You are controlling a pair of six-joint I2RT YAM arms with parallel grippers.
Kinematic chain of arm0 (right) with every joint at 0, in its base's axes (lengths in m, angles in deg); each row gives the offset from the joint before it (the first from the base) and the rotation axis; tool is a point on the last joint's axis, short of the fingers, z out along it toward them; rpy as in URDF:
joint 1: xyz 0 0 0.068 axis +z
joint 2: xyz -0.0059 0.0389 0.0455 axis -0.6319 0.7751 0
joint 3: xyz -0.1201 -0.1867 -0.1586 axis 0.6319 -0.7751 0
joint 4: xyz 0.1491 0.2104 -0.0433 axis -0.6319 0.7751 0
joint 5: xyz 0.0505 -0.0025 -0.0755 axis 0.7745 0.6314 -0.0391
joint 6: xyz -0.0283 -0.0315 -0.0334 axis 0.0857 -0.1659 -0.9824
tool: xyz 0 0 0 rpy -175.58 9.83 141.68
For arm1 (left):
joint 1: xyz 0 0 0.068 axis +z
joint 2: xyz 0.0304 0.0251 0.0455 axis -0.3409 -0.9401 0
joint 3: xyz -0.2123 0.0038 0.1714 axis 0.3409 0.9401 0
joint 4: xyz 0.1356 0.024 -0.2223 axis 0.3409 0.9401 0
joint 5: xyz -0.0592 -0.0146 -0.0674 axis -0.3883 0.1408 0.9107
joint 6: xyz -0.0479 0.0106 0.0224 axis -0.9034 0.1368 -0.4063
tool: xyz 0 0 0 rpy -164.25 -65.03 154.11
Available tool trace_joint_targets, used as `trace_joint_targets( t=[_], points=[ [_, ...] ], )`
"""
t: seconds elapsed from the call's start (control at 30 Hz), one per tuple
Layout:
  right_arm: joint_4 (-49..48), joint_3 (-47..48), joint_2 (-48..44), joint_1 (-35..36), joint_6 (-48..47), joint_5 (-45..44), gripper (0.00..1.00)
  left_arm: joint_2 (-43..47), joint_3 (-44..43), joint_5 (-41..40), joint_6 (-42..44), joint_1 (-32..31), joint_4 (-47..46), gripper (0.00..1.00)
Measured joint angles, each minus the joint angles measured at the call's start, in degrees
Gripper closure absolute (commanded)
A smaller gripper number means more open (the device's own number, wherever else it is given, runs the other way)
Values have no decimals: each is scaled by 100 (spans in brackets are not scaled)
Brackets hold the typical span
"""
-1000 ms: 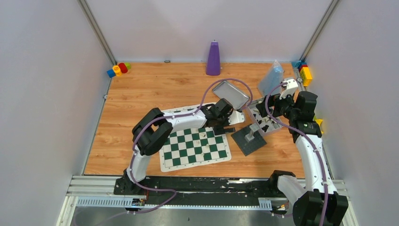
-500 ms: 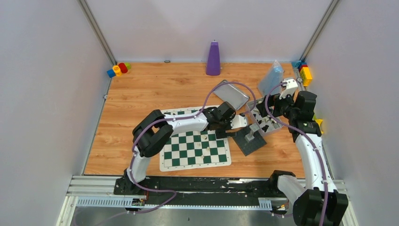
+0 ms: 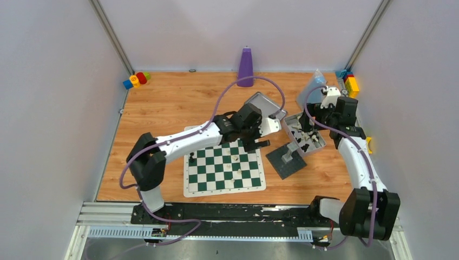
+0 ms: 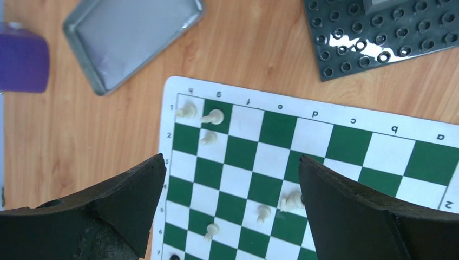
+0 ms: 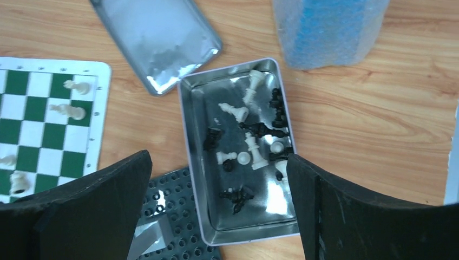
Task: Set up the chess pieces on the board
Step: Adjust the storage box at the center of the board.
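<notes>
Wide open, empty: left gripper [image 4: 230, 162], right gripper [image 5: 217, 158]. Could topple perhaps 6 cream plastic chess pieces [image 4: 214, 116] on green-and-white checked board [image 4: 279, 130] if lowered carelessly.

An orange-brown wood-grain tabletop [image 3: 173, 103] fills the middle of a small enclosed booth. Plain pale lilac-grey panels close three sides of it: a left wall [image 3: 48, 108], a back wall [image 3: 238, 27] and a right wall [image 3: 417, 108]. A slim silver metal post [image 3: 111, 35] rises from the tabletop's back left corner, and a second silver post [image 3: 368, 32] rises from its back right corner. A ribbed silver aluminium rail [image 3: 108, 216] runs along the tabletop's near edge. The light is soft and even, casting only faint shadows on the wood.
</notes>
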Motion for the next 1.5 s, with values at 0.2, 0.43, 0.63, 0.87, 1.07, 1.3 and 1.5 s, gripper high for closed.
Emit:
trace_joint_targets(
  t=[0.2,0.43,0.63,0.87,1.07,1.3,1.5],
  points=[
    [138,481,1167,0,-90,-688,28,841,0,256,-223,562,345,0],
    [426,800,2461,0,-398,-1300,52,1569,369,267,-297,1226,581,0],
    [557,984,3008,-13,-643,-1593,69,1886,658,262,-302,1303,699,0],
    [730,1386,3418,-13,-874,-1491,89,2048,841,197,-302,1390,713,0],
    [942,1803,3716,221,-1014,-1384,98,2111,881,170,-299,1646,787,0],
    [1084,2577,4321,629,-1176,-1447,100,2111,881,129,-297,1923,826,0],
    [1303,3333,4835,896,-1182,-1467,100,2109,879,101,-291,2037,857,0]
  ],
)
